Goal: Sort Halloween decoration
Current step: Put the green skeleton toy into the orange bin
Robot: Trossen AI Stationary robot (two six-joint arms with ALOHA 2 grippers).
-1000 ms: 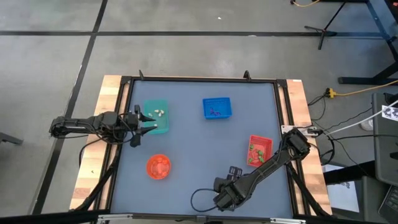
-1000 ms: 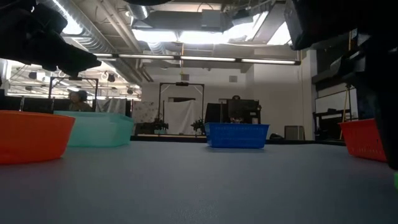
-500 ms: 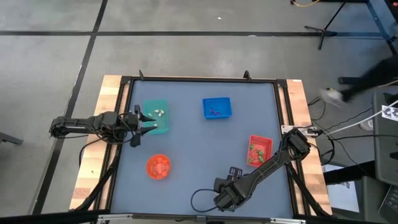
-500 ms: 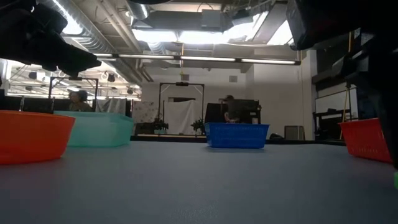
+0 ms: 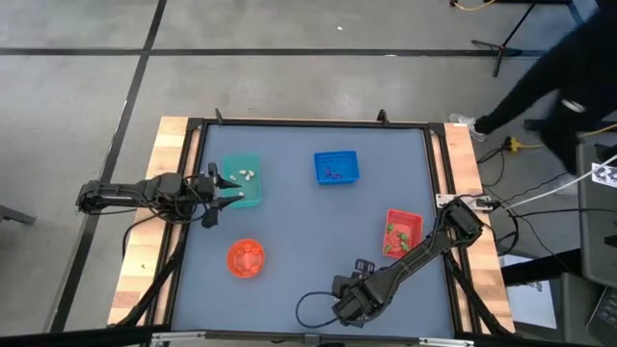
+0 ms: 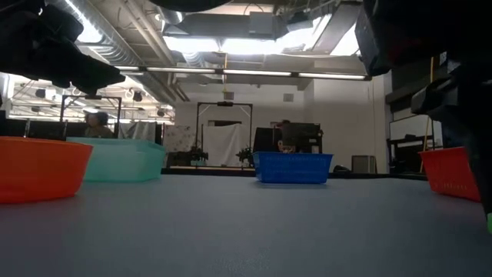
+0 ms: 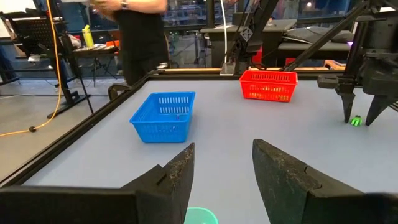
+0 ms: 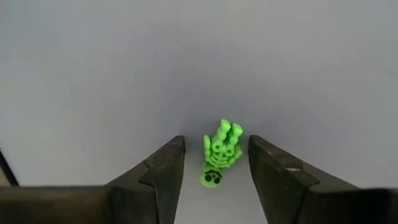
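green skeleton trinket | bright green, ribbed, skull end | flat on table

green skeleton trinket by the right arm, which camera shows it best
The right wrist view: the green skeleton trinket lies large on the table between the open fingers of the right gripper. The left wrist view shows it as a distant speck; the low view shows only a sliver; the high view hides it.
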